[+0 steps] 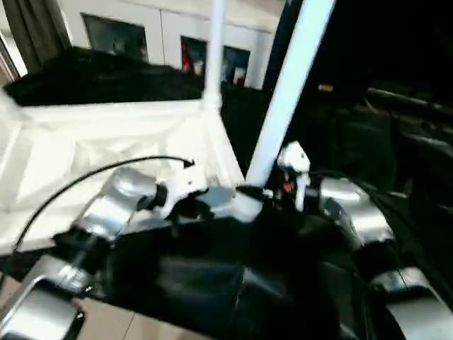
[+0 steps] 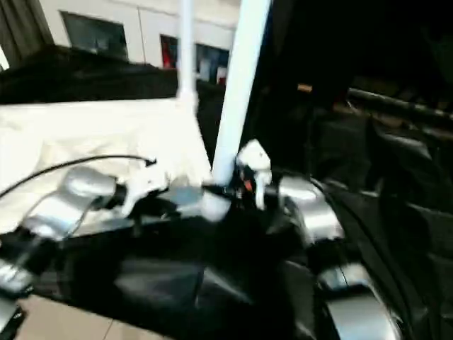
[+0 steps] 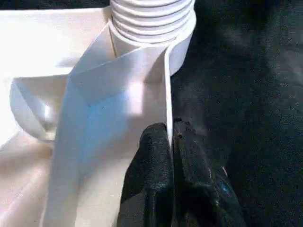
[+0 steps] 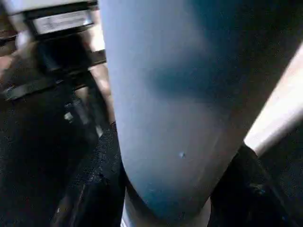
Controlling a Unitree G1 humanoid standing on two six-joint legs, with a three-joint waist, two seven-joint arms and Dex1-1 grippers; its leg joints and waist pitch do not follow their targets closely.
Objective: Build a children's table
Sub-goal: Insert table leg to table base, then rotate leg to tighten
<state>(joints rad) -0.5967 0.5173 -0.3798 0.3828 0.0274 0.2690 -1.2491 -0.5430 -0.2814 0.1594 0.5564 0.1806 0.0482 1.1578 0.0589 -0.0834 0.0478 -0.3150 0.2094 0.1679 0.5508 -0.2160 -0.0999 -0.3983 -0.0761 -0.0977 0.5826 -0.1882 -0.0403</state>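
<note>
White plastic rectangular tabletop (image 1: 106, 152) lying underside up on the black-draped surface (image 1: 212, 276), long white cylindrical leg (image 1: 287, 92) rising from its near corner socket — long axis upward, leaning slightly right, right gripper (image 4: 165, 189) clasping the leg near its base, left gripper (image 3: 170, 156) pinching the tabletop's thin side wall — fingers closed on it, second leg (image 1: 214, 53) standing upright at the far corner.

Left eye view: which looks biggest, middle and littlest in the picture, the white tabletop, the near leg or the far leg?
As they look in that view:
1. tabletop, covering the most picture.
2. near leg, long and thick.
3. far leg, thinnest.
The near leg is closer to the camera, so the two legs may really match.
</note>
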